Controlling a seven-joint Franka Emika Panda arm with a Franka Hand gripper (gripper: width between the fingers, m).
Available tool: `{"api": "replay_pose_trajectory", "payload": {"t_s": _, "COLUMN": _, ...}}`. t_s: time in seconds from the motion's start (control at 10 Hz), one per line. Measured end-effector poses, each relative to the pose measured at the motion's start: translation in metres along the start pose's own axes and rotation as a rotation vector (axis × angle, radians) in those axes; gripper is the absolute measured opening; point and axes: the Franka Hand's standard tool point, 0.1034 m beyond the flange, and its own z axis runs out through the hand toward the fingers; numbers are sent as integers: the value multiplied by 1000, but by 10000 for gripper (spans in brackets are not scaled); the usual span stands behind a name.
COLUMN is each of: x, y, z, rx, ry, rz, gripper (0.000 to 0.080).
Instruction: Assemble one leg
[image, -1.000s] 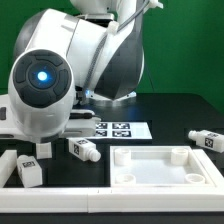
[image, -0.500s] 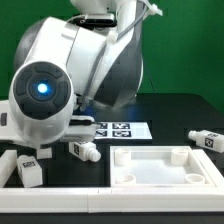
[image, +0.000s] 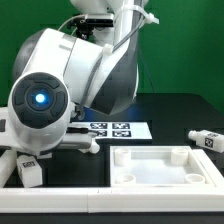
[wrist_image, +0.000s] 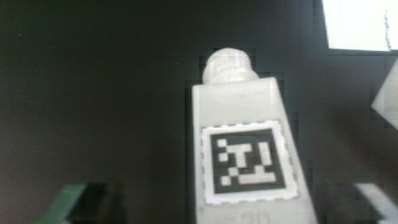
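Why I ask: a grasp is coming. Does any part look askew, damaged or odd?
Nothing stands out. The leg lies whole, roughly centred between the open gripper's fingers, untouched. The panel, the marker board and two loose legs look intact, each apart from the others.

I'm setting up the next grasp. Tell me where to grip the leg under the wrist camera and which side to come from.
Grip the leg on its wide, flat-sided body, around the tag, not on the narrow rounded tip. Coming from above looks best: the leg lies tag-up, and the open gripper straddles its two long faces, so closing would press on flat parallel sides.
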Motion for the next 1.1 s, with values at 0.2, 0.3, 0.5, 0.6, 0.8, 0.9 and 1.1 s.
{"api": "replay_pose_trajectory", "payload": {"t_s": 0.2, "x": 0, "y": 0, "z": 0, "rx": 0, "ry": 0, "rz": 0, "gripper": 284}}
{"api": "replay_pose_trajectory", "payload": {"t_s": 0.3, "x": 0, "y": 0, "z": -1, "rx": 0, "ry": 2, "rz": 0, "gripper": 284}}
{"api": "replay_pose_trajectory", "payload": {"t_s": 0.5, "x": -25, "y": -10, "z": -38, "rx": 0, "ry": 32, "rz": -42, "gripper": 284}}
{"api": "replay_pose_trajectory", "payload": {"t_s": 0.6, "x": -44, "y": -21, "z": -61, "rx": 6, "ry": 36, "rz": -56, "gripper": 284}}
{"api": "replay_pose_trajectory", "payload": {"t_s": 0.8, "x": -55, "y": -27, "z": -98, "rx": -4, "ry": 174, "rz": -47, "gripper": 284}}
{"api": "replay_pose_trajectory", "payload": {"t_s": 0.9, "x": -52, "y": -23, "z": -90, "rx": -3, "ry": 243, "rz": -18, "gripper": 285}}
{"api": "replay_pose_trajectory", "payload": {"t_s": 1.1, "x": -49, "y": -21, "z": -91, "rx": -11, "ry": 354, "rz": -22, "gripper": 285}}
